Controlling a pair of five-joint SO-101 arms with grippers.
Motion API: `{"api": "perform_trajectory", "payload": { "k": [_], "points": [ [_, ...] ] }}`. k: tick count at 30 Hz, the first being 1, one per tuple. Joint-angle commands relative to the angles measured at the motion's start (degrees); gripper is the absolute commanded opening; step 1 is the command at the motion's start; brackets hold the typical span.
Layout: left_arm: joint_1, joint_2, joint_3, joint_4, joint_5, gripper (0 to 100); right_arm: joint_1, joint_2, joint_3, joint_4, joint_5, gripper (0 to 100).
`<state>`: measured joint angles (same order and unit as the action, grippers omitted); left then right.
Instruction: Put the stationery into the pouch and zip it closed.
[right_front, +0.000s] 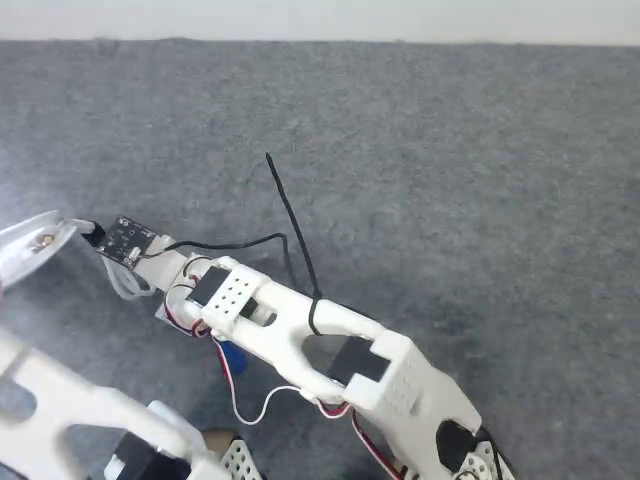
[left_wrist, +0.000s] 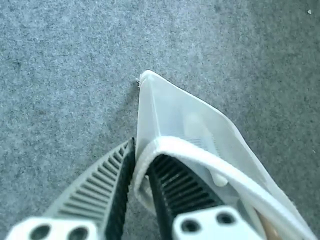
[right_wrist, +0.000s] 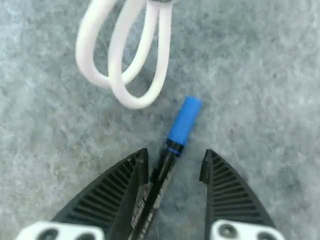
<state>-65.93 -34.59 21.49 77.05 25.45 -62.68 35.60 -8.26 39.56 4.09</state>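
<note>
High view looks down over the table (right_front: 450, 150); both wrist views face it closely.

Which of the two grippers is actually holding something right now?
The left gripper: it is shut on the pouch rim. The right gripper is open around the blue-capped pen.

The pouch (left_wrist: 200, 125) was translucent milky white; the pen (right_wrist: 162, 175) black with a blue cap (right_wrist: 183, 121) — the surface (right_front: 450, 150) a mottled grey. The fingers (right_wrist: 115, 200) of the right hand (right_wrist: 175, 155) were black and ribbed.
</note>
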Motion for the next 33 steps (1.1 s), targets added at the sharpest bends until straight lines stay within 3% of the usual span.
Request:
{"api": "perform_trajectory", "payload": {
  "k": [1, 7, 12, 25, 33],
  "points": [
    [0.00, -1.93, -4.53, -1.85, 0.62, 1, 1.98, 0.92, -7.30, 1.10, 0.70, 16.9],
    [0.09, -1.93, -4.44, -1.85, 0.62, 1, 2.95, 7.43, -16.44, 8.22, 0.88, 12.1],
    [0.09, -1.93, -4.44, -1.85, 0.62, 1, 3.03, 11.82, -24.97, 15.96, 0.88, 0.3],
    [0.09, -1.93, -4.44, -1.93, 0.62, 1, 4.97, 12.79, -27.87, 24.22, 1.05, 0.6],
    [0.18, -1.93, -4.44, -1.93, 0.62, 1, 6.99, 9.19, -27.87, 34.33, 7.91, 0.6]
  ]
}}
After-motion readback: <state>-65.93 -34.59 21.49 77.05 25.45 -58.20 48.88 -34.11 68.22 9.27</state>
